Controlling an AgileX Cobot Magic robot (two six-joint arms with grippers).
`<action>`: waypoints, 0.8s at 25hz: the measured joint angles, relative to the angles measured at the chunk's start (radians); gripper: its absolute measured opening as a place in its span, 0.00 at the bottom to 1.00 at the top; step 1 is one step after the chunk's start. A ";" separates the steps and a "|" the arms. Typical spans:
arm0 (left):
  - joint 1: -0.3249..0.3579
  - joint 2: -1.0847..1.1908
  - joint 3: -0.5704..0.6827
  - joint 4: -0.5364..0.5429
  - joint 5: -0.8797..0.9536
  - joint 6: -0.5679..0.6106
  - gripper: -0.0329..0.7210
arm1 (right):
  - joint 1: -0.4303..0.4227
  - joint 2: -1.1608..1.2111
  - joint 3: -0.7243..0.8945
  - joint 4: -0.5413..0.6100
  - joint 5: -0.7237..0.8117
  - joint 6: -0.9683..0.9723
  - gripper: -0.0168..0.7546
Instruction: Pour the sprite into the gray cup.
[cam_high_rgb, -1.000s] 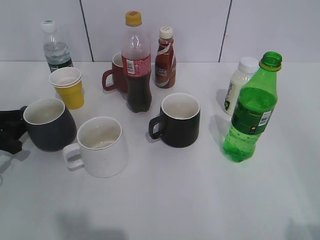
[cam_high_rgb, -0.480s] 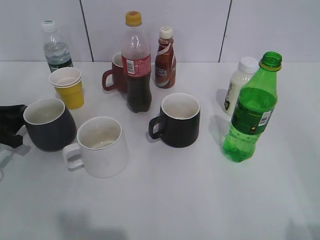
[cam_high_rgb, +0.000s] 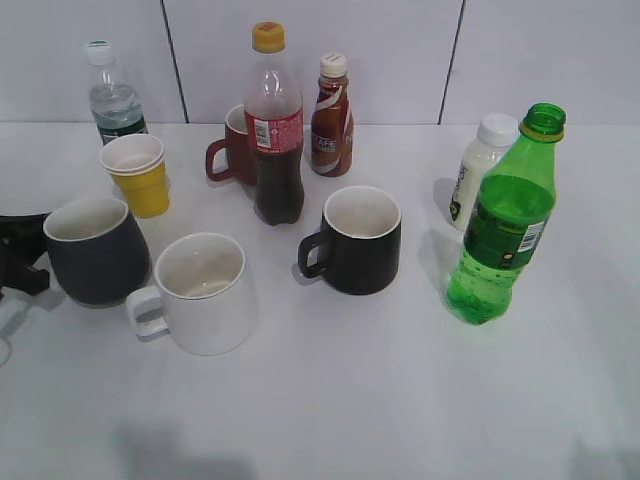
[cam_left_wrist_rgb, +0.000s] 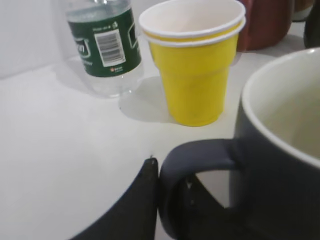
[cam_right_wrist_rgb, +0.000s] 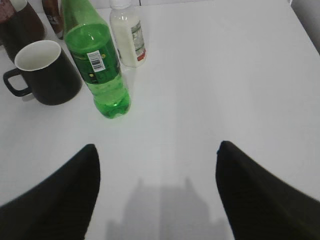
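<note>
The left claw (cam_left_wrist_rgb: 167, 200) pinches the gray cup (cam_high_rgb: 95, 250) by its handle at the tabletop's (cam_high_rgb: 400, 400) left edge; the sprite (cam_high_rgb: 503, 225) stands upright far right; the right claw (cam_right_wrist_rgb: 157, 165) hangs spread, apart from it

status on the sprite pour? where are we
Early. Nothing poured: the sprite stands upright and untouched near the white bottle. In hand: the left hand has the gray cup, gripped by its handle. The right hand is open, short of the sprite. Left: grasp the bottle, carry it over, pour.
</note>
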 joint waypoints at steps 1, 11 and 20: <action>0.000 -0.011 0.004 0.000 0.005 -0.021 0.12 | 0.000 0.000 0.000 0.006 0.000 0.000 0.73; -0.001 -0.275 0.169 -0.148 0.005 -0.060 0.12 | 0.000 0.072 -0.003 0.140 -0.137 -0.051 0.68; -0.031 -0.467 0.271 -0.293 0.005 -0.062 0.12 | 0.000 0.412 0.065 0.353 -0.875 -0.391 0.67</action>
